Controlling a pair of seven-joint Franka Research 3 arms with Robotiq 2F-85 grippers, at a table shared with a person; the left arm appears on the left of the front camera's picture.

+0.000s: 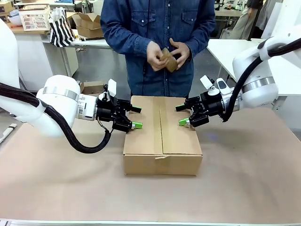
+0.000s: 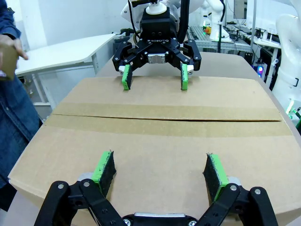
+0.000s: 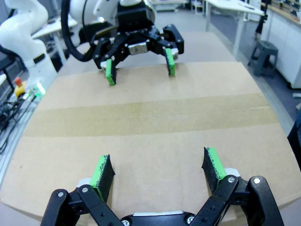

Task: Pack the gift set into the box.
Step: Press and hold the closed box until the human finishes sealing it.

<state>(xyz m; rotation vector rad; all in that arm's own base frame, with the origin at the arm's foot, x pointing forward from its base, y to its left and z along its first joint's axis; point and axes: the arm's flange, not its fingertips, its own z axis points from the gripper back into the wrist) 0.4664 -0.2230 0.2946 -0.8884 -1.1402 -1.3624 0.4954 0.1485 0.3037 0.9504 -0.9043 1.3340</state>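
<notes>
Cardboard box sits flaps shut, contents hidden, between spread left fingers and right fingers.

Robotics lab: white worktables, stool.

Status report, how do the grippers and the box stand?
Left gripper open, right gripper open, flanking the box. Flaps shut. Person's hands hold small brown item beyond it.
</notes>
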